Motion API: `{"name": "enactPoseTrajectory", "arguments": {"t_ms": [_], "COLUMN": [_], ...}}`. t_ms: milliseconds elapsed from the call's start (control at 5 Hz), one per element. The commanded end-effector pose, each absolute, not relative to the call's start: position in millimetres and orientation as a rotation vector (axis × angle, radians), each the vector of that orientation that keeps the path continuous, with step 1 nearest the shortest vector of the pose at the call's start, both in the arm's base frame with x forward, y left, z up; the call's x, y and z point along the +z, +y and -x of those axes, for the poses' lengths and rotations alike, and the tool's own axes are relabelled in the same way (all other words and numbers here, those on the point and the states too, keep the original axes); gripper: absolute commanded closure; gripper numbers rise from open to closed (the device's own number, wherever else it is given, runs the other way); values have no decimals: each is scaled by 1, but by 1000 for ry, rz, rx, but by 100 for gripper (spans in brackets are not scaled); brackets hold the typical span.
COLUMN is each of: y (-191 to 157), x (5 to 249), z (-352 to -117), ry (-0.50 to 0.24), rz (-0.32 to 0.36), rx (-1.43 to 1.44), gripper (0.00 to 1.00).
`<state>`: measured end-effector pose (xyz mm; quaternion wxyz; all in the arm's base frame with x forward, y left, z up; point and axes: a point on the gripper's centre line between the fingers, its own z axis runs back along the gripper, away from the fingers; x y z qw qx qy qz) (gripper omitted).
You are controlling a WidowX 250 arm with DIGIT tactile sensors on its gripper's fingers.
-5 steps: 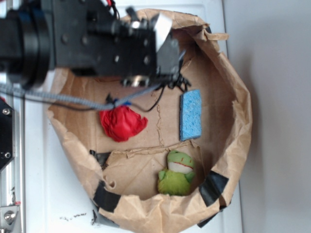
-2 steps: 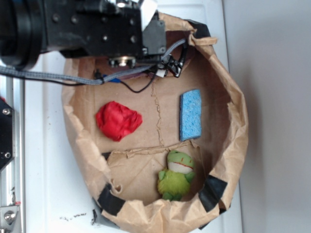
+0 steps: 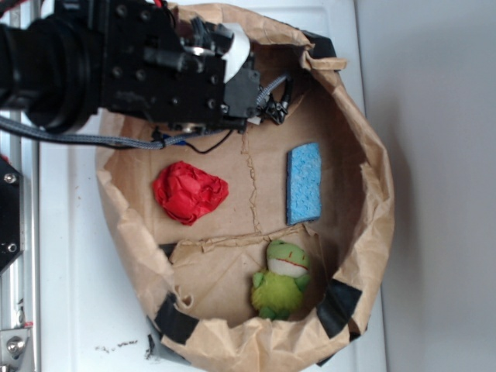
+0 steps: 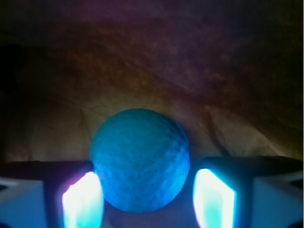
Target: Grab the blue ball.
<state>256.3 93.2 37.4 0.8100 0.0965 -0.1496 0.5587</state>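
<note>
The blue ball sits straight ahead of my claw, centred between my two fingers, which stand apart on either side of it. In the wrist view a narrow gap shows on the right side between the ball and the finger; on the left the finger looks to be at the ball's edge, and I cannot tell whether it touches. The ball is round, so it has no long axis to line up with; what matters is that its widest part lies level with my fingertips, and it looks about so.

From the outside view my claw hangs low at the top inner edge of the brown paper bag, and my own arm hides the ball there. The bag's wall rises close behind the ball, so I judge there is little room to push further forward; closing straight inward seems the safer move, as a nudge could roll the ball against the crumpled paper.

The red paper wad, the blue sponge and the green frog toy lie well apart from my claw, lower in the bag, leaving open floor between.
</note>
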Motion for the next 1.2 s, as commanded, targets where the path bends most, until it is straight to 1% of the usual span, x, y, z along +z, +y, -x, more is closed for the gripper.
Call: {"name": "enactPoseTrajectory", "arguments": {"t_ms": [0, 200, 400, 600, 800, 1000], "y": [94, 92, 90, 81, 79, 80], "x": [49, 52, 58, 82, 116, 144], "z": [-257, -255, -254, -252, -246, -239], "ry": [-344, -345, -345, -327, -256, -233], "rz": [-198, -182, -150, -18, 106, 149], "rx": [1211, 1210, 1191, 1095, 1008, 929], "gripper": [100, 100, 100, 100, 100, 100]}}
